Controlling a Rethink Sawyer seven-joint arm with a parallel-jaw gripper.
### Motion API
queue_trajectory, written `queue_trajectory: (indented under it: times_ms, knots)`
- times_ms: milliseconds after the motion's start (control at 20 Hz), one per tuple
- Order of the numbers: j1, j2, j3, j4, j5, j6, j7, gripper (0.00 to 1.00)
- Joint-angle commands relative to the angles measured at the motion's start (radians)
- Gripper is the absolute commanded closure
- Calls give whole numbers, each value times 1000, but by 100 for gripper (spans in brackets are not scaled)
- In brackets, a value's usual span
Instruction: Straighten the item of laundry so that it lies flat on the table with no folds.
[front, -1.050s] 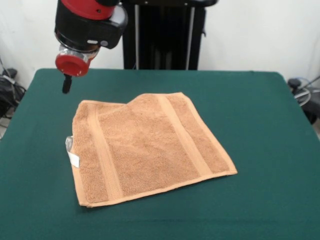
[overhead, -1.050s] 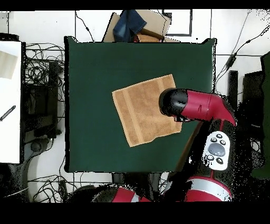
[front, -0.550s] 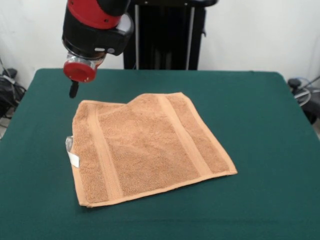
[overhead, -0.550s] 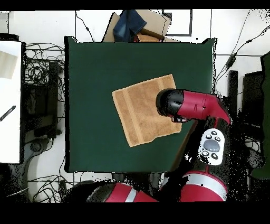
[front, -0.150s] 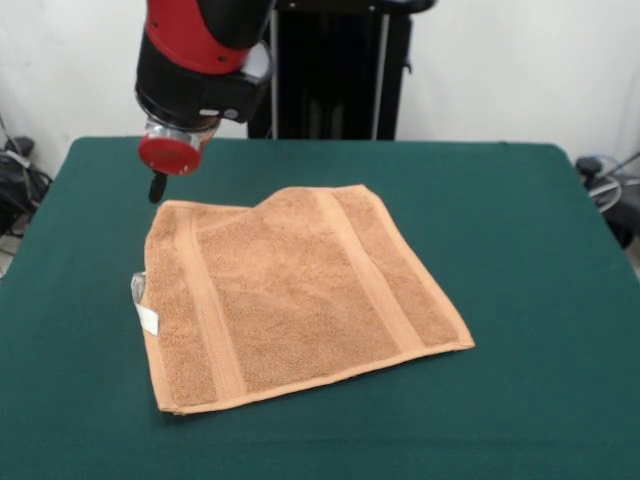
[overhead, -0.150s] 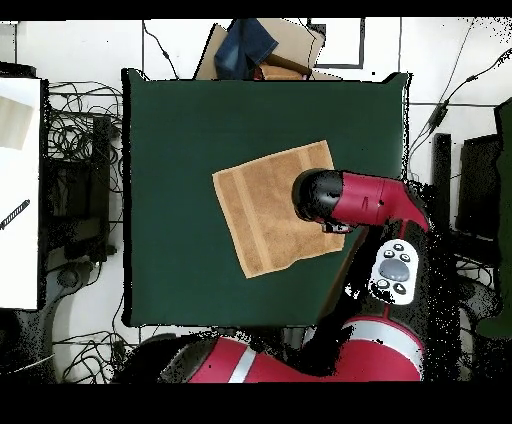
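Note:
The item of laundry (front, -0.150s: 300, 290) is an orange-tan towel with two woven bands, spread on the green table (front, -0.150s: 520, 220) left of centre. A white tag (front, -0.150s: 144, 302) sticks out of its left edge. Its far edge has a step near its middle, where a part looks folded. My gripper (front, -0.150s: 156, 187) hangs from the red and black arm just above the towel's far left corner, apart from the cloth. In the overhead view the arm's black end (overhead, -0.150s: 316, 195) covers the right edge of the towel (overhead, -0.150s: 265, 208) and hides the gripper.
Green cloth surrounds the towel on all sides (overhead, -0.150s: 180, 130). Beyond the table's top edge in the overhead view lies a cardboard box with blue fabric (overhead, -0.150s: 258, 48). Cables (overhead, -0.150s: 75, 130) and a white surface (overhead, -0.150s: 20, 200) lie off the left side.
The arm has moved right and slightly down, bringing the gripper from off the towel's left to just above its far left corner. The towel has not moved.

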Motion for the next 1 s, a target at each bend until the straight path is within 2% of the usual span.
queue_trajectory:
  times_ms: [50,1000]
  knots:
    - [36,51,49,28,-29,-70,4,0]
    - [-2,75,66,31,-24,-118,-32,0]
